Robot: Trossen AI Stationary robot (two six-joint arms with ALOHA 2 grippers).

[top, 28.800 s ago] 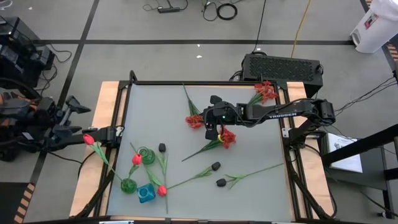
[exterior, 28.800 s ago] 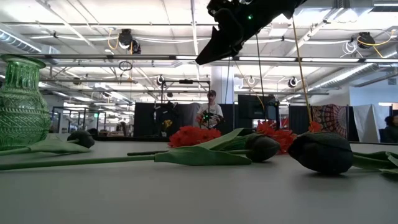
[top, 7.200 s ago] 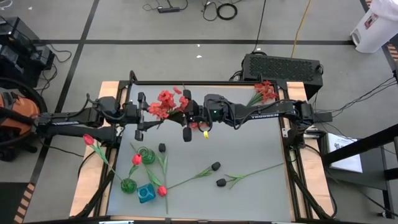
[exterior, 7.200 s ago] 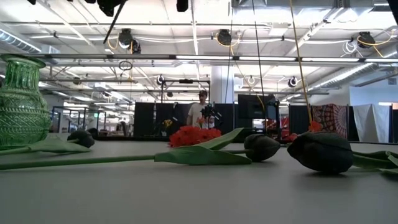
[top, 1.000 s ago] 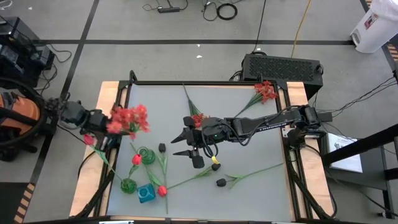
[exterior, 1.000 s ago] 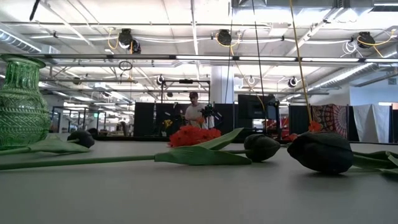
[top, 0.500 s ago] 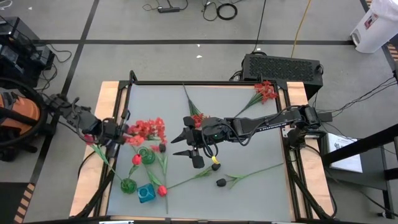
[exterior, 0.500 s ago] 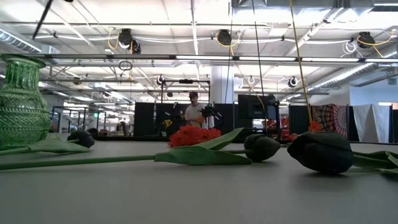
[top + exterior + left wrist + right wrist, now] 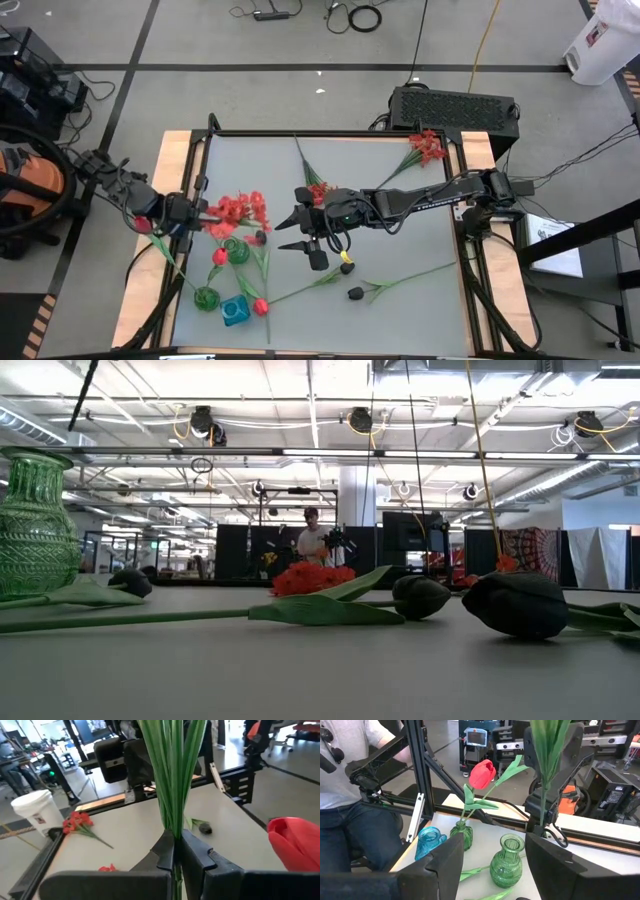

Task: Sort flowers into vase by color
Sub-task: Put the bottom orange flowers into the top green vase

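a bunch of frilly red flowers (image 9: 238,210) is held by its green stems (image 9: 172,775) in the left gripper (image 9: 196,213), whose fingers are clamped on the stems near the left edge of the table (image 9: 400,250). the red blooms are seen hanging over a green glass vase (image 9: 237,250) that stands close to the left edge; whether the stems reach into its mouth cannot be told.

the right gripper (image 9: 300,236) is seen above the middle of the table, its fingers spread wide with nothing between them.

a second green vase (image 9: 206,297), with a red tulip (image 9: 482,774) in it, and a blue vase (image 9: 234,311) are placed near the front left corner. another red tulip (image 9: 219,256) is seen beside the first green vase, and one more (image 9: 260,306) just beside the blue vase.

black buds (image 9: 354,293) on long stems are left lying toward the front of the table. one red bloom (image 9: 317,191) is seen lying beside the right arm, and another red cluster (image 9: 428,146) is left at the back right corner.

a person (image 9: 311,538) is seen in the room beyond.
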